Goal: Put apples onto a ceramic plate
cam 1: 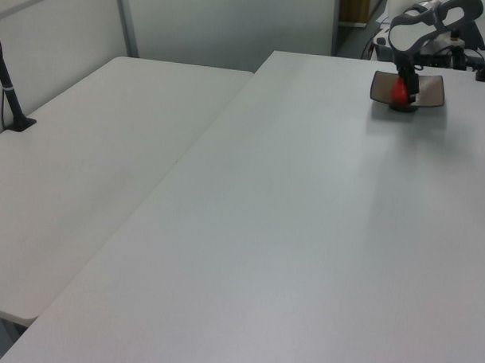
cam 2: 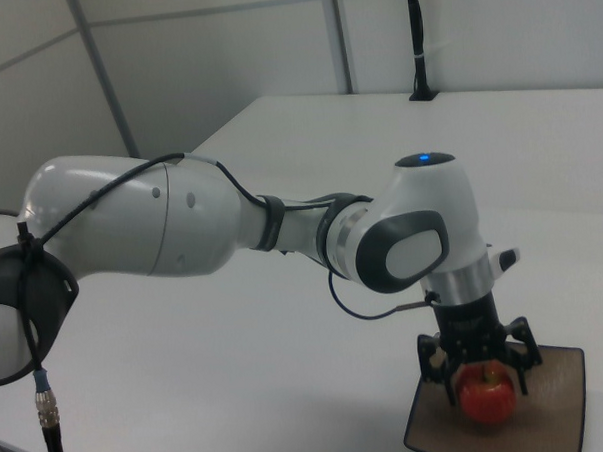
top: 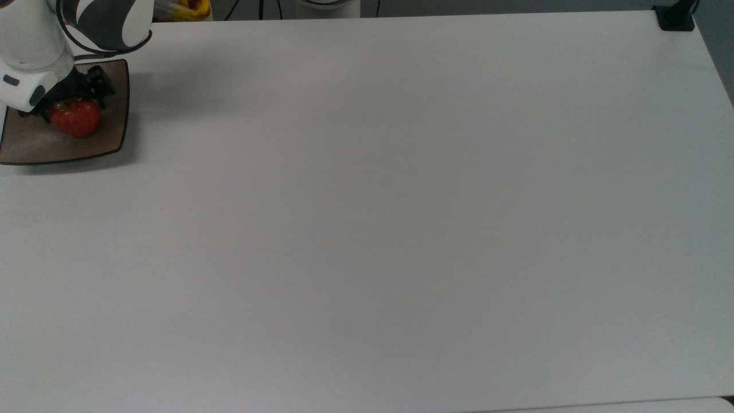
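Jaws look spread: in the right view the gripper (cam 2: 480, 366) has its two black fingers (cam 2: 429, 361) standing apart, one each side of the apple (cam 2: 487, 394), w/ the fruit's top between them. Can't tell for sure if the pads touch the skin; judging by the gap, the grip is let go or nearly.

Apple sits on the ceramic plate (cam 2: 560, 420), approx. its middle, stem dimple up w/ a yellow-green patch showing. In the top view the apple (top: 75, 117) lies near the plate's (top: 112, 140) middle, at the table's (top: 367, 218) far left corner.

Handling, as a guess: firm, smooth-skinned, round, so it can roll on the shallow glossy dish if nudged. Moderately light. Best taken across its widest part, sides opposite, not by the stem. Hard squeeze would bruise. Plate is rigid, prob. brittle, slick.

Arm pose: wrist points straight down over the plate, white forearm runs back toward the right view's left. In the left view the gripper (cam 1: 404, 78) hangs vertical over the apple (cam 1: 399, 91).
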### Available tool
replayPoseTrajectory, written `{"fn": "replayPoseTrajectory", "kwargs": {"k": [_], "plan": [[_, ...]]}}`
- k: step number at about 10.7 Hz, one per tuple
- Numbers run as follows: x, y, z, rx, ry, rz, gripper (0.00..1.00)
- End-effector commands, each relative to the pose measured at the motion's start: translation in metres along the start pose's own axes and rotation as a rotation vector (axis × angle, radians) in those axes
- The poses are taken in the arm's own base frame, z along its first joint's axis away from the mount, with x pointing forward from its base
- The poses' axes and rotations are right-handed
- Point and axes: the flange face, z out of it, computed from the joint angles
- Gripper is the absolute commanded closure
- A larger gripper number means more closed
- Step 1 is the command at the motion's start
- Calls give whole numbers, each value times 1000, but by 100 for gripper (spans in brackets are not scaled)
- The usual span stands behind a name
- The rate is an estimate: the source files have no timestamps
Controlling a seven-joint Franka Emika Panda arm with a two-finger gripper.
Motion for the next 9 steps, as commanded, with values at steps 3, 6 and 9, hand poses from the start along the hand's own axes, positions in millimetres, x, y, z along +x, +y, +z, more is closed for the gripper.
{"fn": "replayPoseTrajectory", "kwargs": {"k": [3, 6, 9], "plan": [[3, -27, -140, -44, 144, 267, 0], [15, -82, -232, 39, 265, 370, 0], [26, -155, -307, 176, 300, 579, 0]]}}
